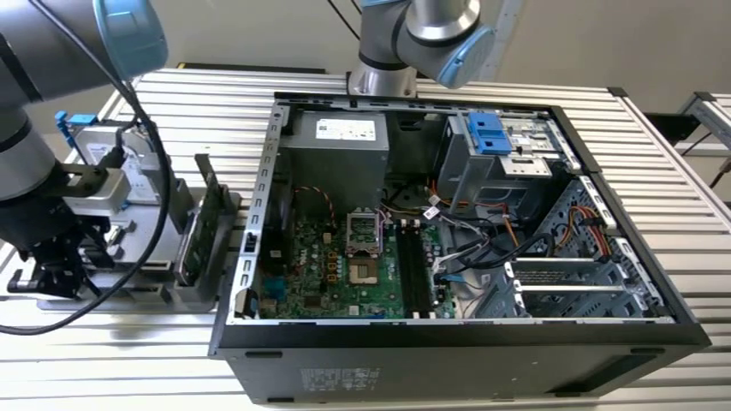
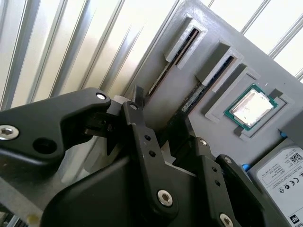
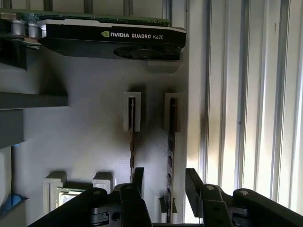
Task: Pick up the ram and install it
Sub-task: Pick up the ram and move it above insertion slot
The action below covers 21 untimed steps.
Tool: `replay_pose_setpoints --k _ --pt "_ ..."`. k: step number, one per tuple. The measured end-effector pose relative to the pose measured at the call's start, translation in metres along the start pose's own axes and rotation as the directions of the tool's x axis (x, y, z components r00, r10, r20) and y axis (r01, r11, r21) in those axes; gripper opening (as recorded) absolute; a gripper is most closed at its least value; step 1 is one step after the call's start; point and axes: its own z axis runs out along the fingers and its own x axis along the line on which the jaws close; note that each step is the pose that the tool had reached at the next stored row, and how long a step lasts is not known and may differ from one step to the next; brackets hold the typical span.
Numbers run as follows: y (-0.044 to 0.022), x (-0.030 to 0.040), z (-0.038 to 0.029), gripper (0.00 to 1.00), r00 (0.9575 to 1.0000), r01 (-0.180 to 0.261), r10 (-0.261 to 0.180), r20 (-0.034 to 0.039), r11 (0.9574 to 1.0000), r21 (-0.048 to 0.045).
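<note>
Two ram sticks stand on edge in slots of a grey holder (image 3: 94, 142). The outer ram (image 3: 170, 151), a thin dark board, runs between the fingers of my gripper (image 3: 164, 182) in both wrist views. The jaws stand open on either side of it, with a gap on each side. The same ram (image 2: 165, 71) passes between the black fingertips (image 2: 137, 99) of my gripper (image 2: 163, 113). The other ram (image 3: 132, 137) stands just beside it, outside the jaws. In the exterior view my gripper (image 1: 51, 274) hangs low over the holder (image 1: 126, 257) at the exterior view's left.
A graphics card (image 3: 113, 40) stands in the holder beyond the sticks. A processor (image 2: 249, 106) and a silver hard drive (image 2: 284, 175) lie beside them. The open computer case (image 1: 457, 214) with its motherboard memory slots (image 1: 413, 274) sits at the centre. A second arm (image 1: 423, 43) stands behind it.
</note>
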Motion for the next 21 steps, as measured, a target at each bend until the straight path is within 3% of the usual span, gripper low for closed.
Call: replay_pose_setpoints --k 21 --pt "0.0008 -0.0094 0.0139 1.0 1.0 0.0 0.0 0.0006 1.0 0.0"
